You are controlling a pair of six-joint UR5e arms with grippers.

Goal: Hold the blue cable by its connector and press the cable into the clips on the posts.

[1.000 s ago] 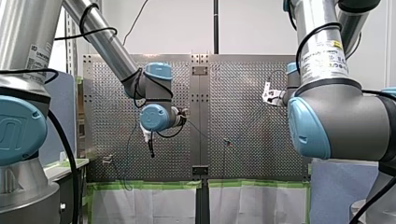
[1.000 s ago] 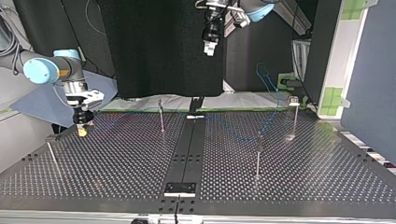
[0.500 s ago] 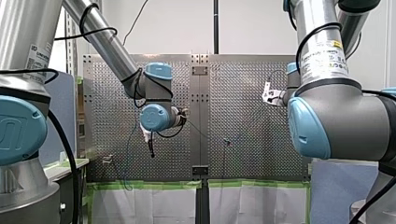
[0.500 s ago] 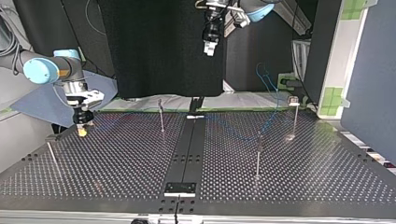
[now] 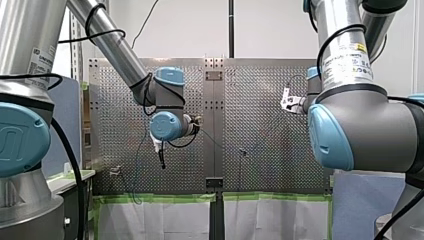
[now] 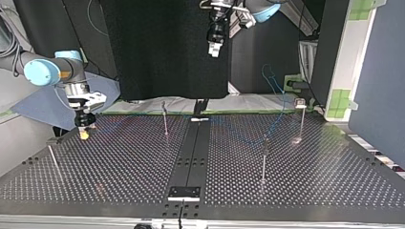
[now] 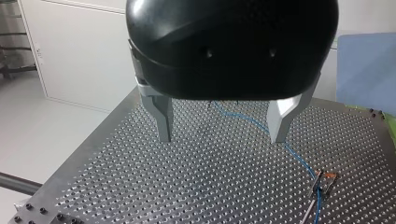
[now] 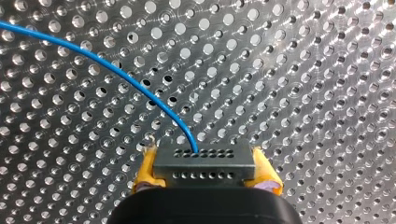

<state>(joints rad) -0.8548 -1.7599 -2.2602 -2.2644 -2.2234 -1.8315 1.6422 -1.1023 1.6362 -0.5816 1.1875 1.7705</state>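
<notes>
In the top view, my right end effector [image 6: 84,130] is hanging low near the desk's [image 6: 143,181] ten o'clock corner, with open perforated surface lying toward six o'clock among the posts [image 6: 263,160]. Only the right wrist view is showing the connector [image 8: 204,164] pinched between yellow pads [image 8: 145,170], the blue cable [image 8: 116,70] arcing toward ten o'clock. My left end effector [image 7: 223,122] is hanging high, fingers spread, holding nothing.

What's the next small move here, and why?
Probably lower my left gripper toward the blue cable: it hangs open and empty high above the table, while my right gripper is shut on the connector.
</notes>
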